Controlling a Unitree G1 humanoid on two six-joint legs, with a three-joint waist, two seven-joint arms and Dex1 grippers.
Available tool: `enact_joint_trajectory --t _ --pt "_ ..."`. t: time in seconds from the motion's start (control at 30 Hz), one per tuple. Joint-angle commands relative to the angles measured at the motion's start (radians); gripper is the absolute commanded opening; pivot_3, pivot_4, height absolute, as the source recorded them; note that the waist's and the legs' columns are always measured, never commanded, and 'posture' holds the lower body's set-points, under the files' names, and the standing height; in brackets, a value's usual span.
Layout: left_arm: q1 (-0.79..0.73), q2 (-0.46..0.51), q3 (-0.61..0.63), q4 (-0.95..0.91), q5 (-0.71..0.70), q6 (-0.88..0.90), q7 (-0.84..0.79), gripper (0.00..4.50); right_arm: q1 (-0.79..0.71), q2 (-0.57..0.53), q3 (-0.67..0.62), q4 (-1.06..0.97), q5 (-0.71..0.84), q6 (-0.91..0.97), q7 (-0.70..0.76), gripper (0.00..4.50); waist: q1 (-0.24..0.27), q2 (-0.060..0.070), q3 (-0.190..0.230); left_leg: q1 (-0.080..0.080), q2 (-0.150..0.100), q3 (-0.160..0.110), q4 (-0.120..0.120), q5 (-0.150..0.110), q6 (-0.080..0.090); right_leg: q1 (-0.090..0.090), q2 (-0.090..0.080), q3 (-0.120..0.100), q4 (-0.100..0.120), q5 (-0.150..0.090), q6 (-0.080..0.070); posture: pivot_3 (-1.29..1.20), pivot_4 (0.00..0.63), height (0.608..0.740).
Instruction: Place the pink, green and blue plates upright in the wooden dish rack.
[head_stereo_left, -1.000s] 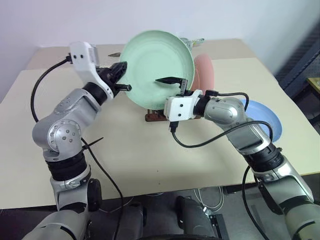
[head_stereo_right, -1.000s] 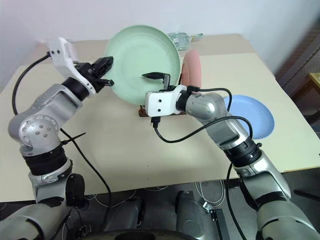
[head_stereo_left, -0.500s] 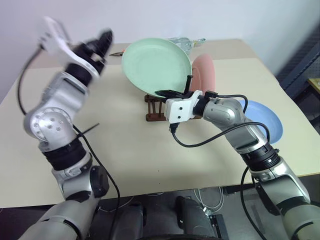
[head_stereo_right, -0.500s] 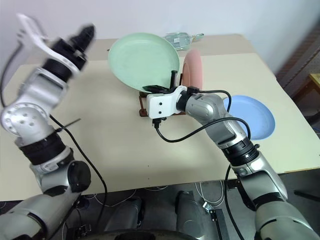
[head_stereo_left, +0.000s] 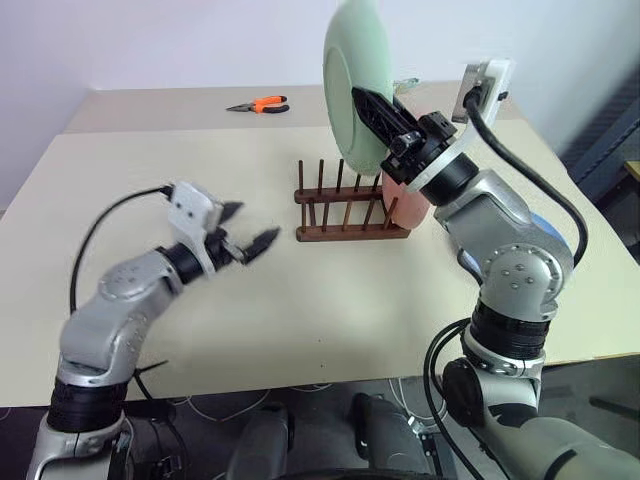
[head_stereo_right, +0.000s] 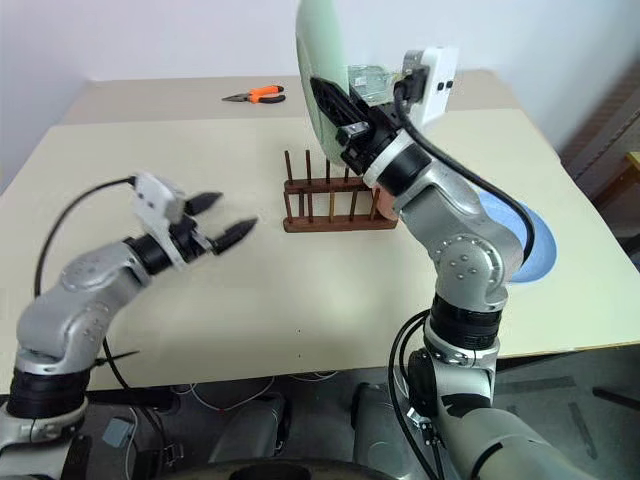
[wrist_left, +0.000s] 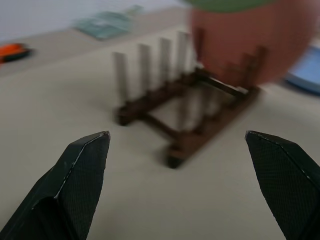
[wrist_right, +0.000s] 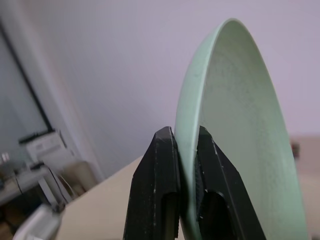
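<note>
My right gripper (head_stereo_left: 372, 108) is shut on the rim of the pale green plate (head_stereo_left: 345, 85), holding it on edge, high above the wooden dish rack (head_stereo_left: 345, 215). In the right wrist view both fingers (wrist_right: 160, 190) clamp the green rim (wrist_right: 240, 125). The pink plate (head_stereo_left: 400, 205) stands upright at the rack's right end, partly behind my right arm. On the table to the right lies the blue plate (head_stereo_right: 530, 245), half hidden by that arm. My left gripper (head_stereo_left: 250, 235) is open and holds nothing, low over the table left of the rack (wrist_left: 185, 120).
Orange-handled pliers (head_stereo_left: 258, 104) lie near the table's far edge. A clear plastic item (head_stereo_right: 365, 78) sits at the back behind the green plate. Several free pegs stand left of the pink plate (wrist_left: 235, 45).
My left gripper let go of the green plate, opened, swung away and dropped low beside the rack. My right gripper closed on the plate, lifted it and turned it on edge.
</note>
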Motion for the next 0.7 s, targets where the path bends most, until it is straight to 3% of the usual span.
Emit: enact_joint_trajectory --t 0.03,0.37,0.53,0.57,0.7 --pt "0.006 -0.020 -0.003 -0.049 -0.028 -0.008 -0.020 4.45 -0.011 0.010 -0.021 -0.023 0.067 0.035 -0.105 0.00 -0.006 0.000 0.000 0.000 0.000 0.000 0.000 0.000 0.000 0.000 0.000 0.000 0.000 0.000 0.000 0.00 0.150 0.740" --pt "0.012 -0.017 -0.021 -0.088 -0.031 0.041 -0.031 4.45 -0.061 0.001 -0.050 0.108 0.154 0.052 -0.237 0.00 -0.007 0.001 0.000 0.000 0.001 0.001 0.000 0.000 0.000 0.000 0.001 0.000 0.000 0.000 0.001 0.00 0.150 0.740" --pt "0.009 -0.027 -0.047 -0.098 -0.009 0.044 -0.019 4.45 -0.110 -0.033 -0.018 0.187 0.093 0.025 -0.224 0.00 -0.009 0.001 0.000 0.001 0.001 0.001 0.000 0.000 0.001 0.000 0.001 0.000 0.001 0.000 0.001 0.00 0.150 0.740" --pt "0.009 -0.028 -0.052 -0.101 -0.007 0.044 -0.017 4.50 -0.117 -0.057 0.010 0.189 0.054 0.007 -0.194 0.74 -0.009 0.001 0.000 0.000 0.001 0.001 0.000 0.000 0.001 0.000 0.001 0.000 0.001 0.000 0.001 0.00 0.150 0.740" --pt "0.009 -0.030 -0.056 -0.105 -0.009 0.049 -0.016 4.50 -0.118 -0.216 0.169 0.127 -0.157 -0.125 -0.024 2.36 -0.008 0.001 0.000 0.000 0.000 0.001 0.000 0.000 0.001 0.000 0.001 0.000 0.000 0.000 0.001 0.00 0.150 0.740"
